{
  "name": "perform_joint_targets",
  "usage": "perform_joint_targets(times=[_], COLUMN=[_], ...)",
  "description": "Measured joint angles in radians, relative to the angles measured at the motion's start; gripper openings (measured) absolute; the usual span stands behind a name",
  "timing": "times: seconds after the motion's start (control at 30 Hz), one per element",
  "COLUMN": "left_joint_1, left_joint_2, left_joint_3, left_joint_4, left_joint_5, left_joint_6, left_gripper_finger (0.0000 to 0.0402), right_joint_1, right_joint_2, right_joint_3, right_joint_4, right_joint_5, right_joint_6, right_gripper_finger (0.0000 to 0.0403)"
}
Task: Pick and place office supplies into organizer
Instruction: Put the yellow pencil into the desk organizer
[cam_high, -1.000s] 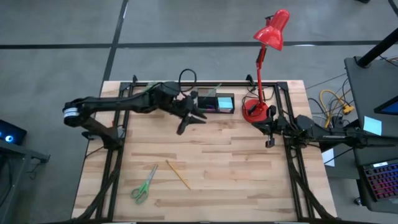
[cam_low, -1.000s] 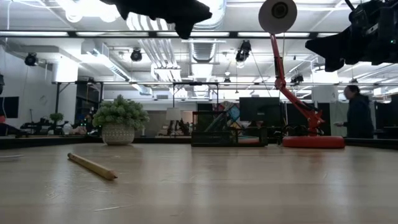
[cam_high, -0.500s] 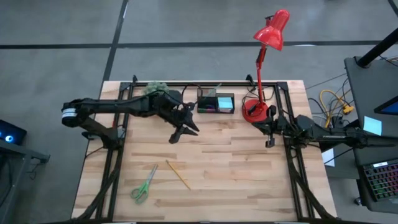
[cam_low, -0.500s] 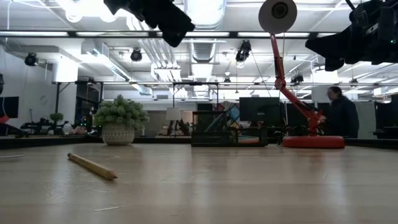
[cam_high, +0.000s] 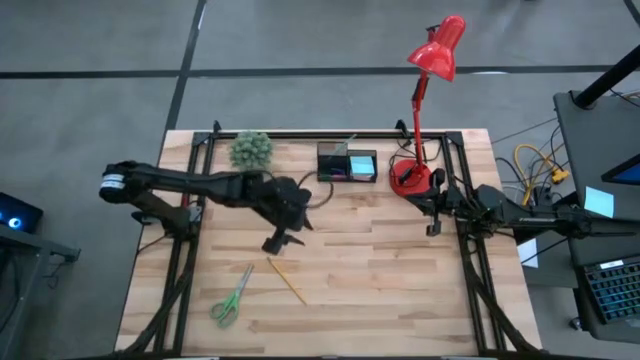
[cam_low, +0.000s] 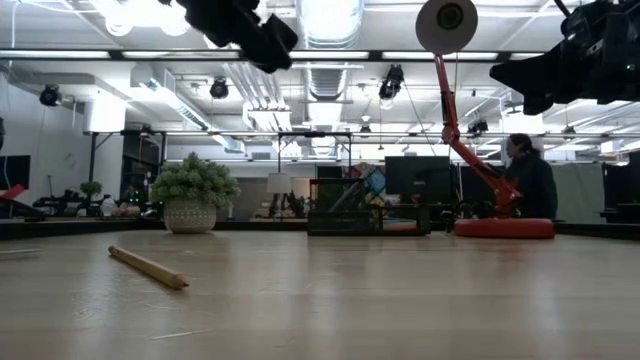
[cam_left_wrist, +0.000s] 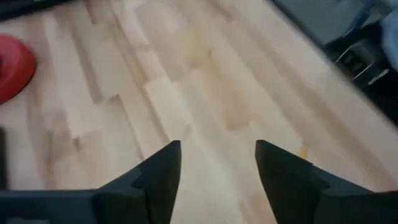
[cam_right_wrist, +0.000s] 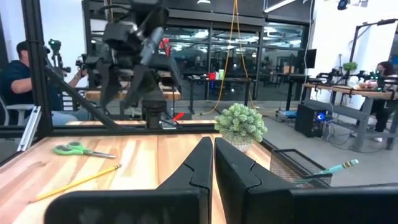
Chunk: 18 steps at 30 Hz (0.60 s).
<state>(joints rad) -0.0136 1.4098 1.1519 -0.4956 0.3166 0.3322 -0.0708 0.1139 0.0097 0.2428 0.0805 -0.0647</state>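
While left pincer (cam_high: 277, 241) hovers open: pencil (cam_high: 287, 281), scissors (cam_high: 232, 296) nearby.

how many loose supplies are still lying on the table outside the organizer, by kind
pencil: 1
scissors: 1
total: 2

- Organizer (cam_high: 347, 163) at table's (cam_high: 400, 280) far edge, centre; lamp base (cam_high: 410, 178) just right of it, potted plant (cam_high: 251, 149) well to its left.
- Pencil (cam_high: 287, 281) and scissors (cam_high: 232, 296) lie near the front-left; scissors left of pencil.
- Left gripper (cam_high: 279, 240) above mid-table, between organizer and pencil.
- Right gripper (cam_high: 433, 220) at right edge, near lamp base.
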Motion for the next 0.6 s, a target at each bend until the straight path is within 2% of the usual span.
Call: perform_joint_targets(times=[0.1, 0.23, 0.6], left_joint_1=[-0.051, -0.115, -0.231], left_joint_2=[0.003, 0.007, 0.007], left_joint_3=[0.000, 0.000, 0.001], left_joint_4=[-0.066, -0.110, -0.198], left_joint_5=[-0.102, -0.184, -0.249], left_joint_6=[0.026, 0.041, -0.130], left_gripper_finger=[0.0200, 0.0201, 0.0201], right_joint_1=[0.000, 0.000, 0.000], right_joint_2=[0.000, 0.000, 0.000], right_joint_3=[0.000, 0.000, 0.000], right_joint_4=[0.000, 0.000, 0.000], right_joint_5=[0.000, 0.000, 0.000], right_joint_6=[-0.014, -0.014, -0.014], right_gripper_finger=[0.0008, 0.0009, 0.0009])
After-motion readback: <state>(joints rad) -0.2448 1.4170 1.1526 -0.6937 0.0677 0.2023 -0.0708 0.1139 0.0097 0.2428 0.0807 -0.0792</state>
